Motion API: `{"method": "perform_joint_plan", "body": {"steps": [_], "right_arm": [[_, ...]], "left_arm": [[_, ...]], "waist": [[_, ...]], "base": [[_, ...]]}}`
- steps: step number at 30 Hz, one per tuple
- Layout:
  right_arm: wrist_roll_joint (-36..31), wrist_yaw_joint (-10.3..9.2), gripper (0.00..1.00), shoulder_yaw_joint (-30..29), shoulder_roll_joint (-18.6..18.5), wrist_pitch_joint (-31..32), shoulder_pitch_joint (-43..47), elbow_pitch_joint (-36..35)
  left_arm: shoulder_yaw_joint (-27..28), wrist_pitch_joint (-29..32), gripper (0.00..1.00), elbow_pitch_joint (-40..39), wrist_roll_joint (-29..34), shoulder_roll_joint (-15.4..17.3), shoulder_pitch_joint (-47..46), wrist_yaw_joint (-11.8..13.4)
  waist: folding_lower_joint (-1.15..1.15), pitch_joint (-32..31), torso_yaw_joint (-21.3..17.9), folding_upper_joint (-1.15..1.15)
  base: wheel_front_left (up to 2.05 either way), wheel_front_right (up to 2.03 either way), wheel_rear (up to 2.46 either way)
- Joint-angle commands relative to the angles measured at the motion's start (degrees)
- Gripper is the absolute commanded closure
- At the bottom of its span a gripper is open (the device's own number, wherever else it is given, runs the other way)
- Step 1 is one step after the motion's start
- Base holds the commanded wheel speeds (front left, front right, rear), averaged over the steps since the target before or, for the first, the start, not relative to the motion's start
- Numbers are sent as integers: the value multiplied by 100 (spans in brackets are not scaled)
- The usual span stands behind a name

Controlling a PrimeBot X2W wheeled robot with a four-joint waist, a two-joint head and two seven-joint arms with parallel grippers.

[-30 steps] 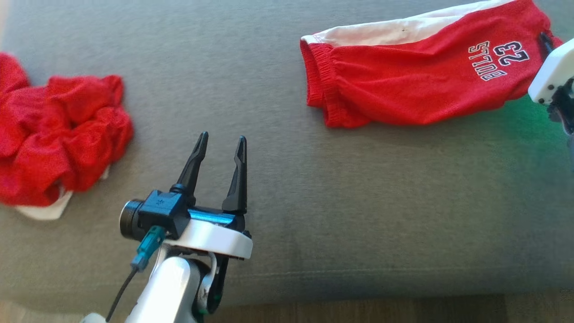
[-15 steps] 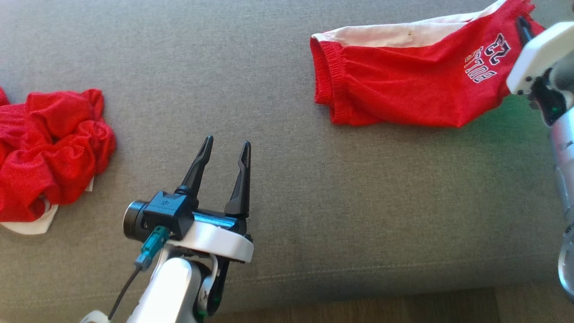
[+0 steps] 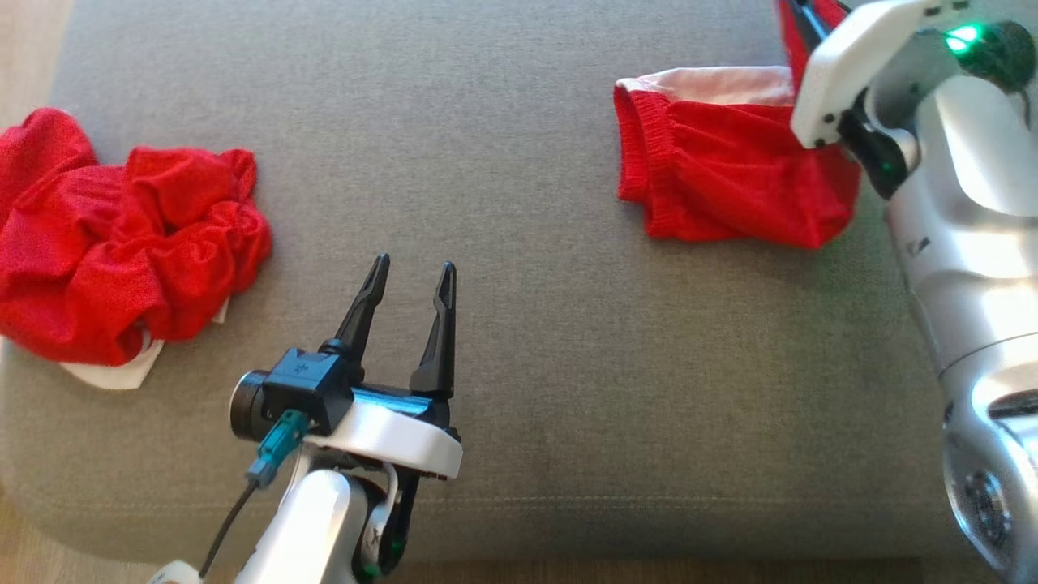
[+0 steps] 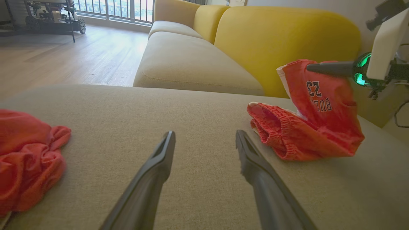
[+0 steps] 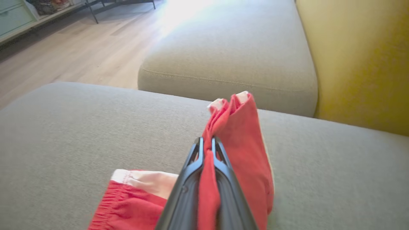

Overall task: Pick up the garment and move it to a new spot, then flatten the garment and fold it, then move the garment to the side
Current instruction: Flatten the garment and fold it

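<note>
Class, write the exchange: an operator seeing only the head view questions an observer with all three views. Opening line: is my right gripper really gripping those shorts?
Observer: Yes. The right wrist view shows the right gripper shut on a fold of the red shorts.
Operator: Any marking on the lifted end?
Observer: The left wrist view shows a print with the number 23.
Operator: What lies beyond the cushion?
Observer: A yellow backrest.

Upside-down "23 BULL" on red shorts [image 4: 314, 131]
</note>
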Motion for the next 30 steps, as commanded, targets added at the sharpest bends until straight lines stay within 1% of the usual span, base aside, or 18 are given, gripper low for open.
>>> {"method": "perform_joint_plan", "body": {"steps": [1, 6, 12, 16, 20, 21, 22, 23, 24, 27, 30], "right_arm": [[90, -2, 100, 128, 149, 12, -100, -268], [627, -2, 100, 764, 207, 198, 292, -850], [1086, -2, 100, 1349, 59, 572, 961, -1634], [1301, -2, 100, 1571, -52, 817, 1409, -2255], [1414, -2, 100, 1627, -95, 1026, 1835, -2834], [1425, -2, 98, 1609, -94, 1069, 1935, -2946], [1438, -2, 77, 1580, -85, 1116, 2036, -3037], [1442, -2, 40, 1542, -70, 1152, 2135, -3113], [1443, -2, 0, 1504, -52, 1187, 2237, -3177], [1565, -2, 0, 1303, 78, 1262, 2578, -3380], [1751, -2, 0, 1099, 203, 1135, 2949, -3760]], "left_arm": [[137, -29, 0, -168, -14, 27, -30, 27], [121, -29, 0, -185, -50, 27, -11, 55], [119, -29, 0, -198, -99, 27, -6, 81], [141, -29, 0, -217, -95, 27, 3, 98], [158, -29, 0, -235, -80, 27, 8, 103], [162, -29, 0, -239, -79, 27, 4, 105], [159, -29, 0, -240, -78, 27, -1, 106], [153, -29, 0, -238, -78, 27, -7, 103], [144, -29, 0, -232, -79, 27, -11, 102], [124, -29, 0, -206, -87, 27, -5, 100], [136, -29, 0, -192, -94, 27, 29, 104]], "waist": [[0, -15, 45, 0], [0, -6, 146, 0], [0, -8, 213, 0], [0, 2, 202, 0], [0, 10, 159, 0], [0, 11, 147, 0], [0, 9, 138, 0], [0, 3, 131, 0], [0, -6, 127, 0], [0, -65, 127, 0], [0, -148, 124, 0]], "base": [[0, 0, 0], [0, 0, 0], [0, 0, 0], [0, 0, 0], [0, 0, 0], [0, 0, 0], [0, 0, 0], [0, 0, 0], [0, 0, 0], [0, 0, 0], [0, 0, 0]]}}
